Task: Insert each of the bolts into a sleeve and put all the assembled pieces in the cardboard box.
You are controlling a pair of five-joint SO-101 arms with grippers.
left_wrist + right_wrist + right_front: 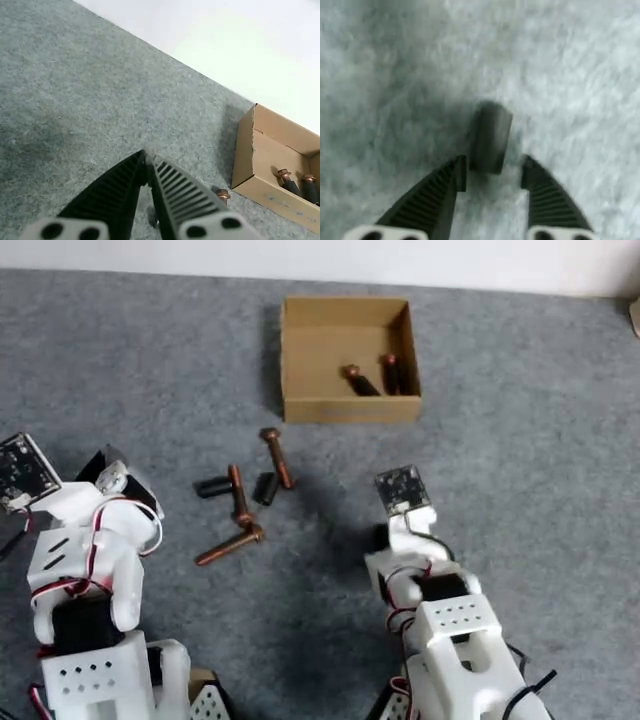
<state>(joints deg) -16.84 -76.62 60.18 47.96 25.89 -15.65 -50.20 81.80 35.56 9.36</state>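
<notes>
Left arm (85, 570) sits at the left side of the table (520, 440). The left gripper (148, 161) is clenched on nothing, its ribbed finger tips meeting. It hangs over grey felt and is angled toward the box (345, 410).

A loose cluster lies mid-table, between the arms.
- Low bolt (228, 546): lies slanted, head at its right end.
- Mid bolt (238, 495): runs near to far, with its near end just beside the low bolt's head. Cannot tell if they touch.
- Left sleeve (213, 486): black, lying flat just left of the mid bolt.
- Right sleeve (265, 488): black, between the mid bolt and the far bolt.
- Far bolt (279, 460): head at its far end, nearest the box.

None of these bolts is in a sleeve.

The box is open-topped cardboard and stands beyond the cluster, toward the table's far edge. Two assembled pieces lie inside it, in the right half. Left piece (360, 382) and right piece (392, 373) are side by side, with copper heads toward the far wall and black sleeves toward the near wall. From the left wrist view they show as two copper heads on dark bodies against the box floor.

Right arm (450, 630) sits right of the cluster, on the near side of the box. The right gripper (494, 172) is released, fingers spread, low over the felt. A third sleeve (490, 135) lies flat on the felt with its near end between the finger tips. One finger is close beside it and a clear gap shows at the other. It is not gripped.
</notes>
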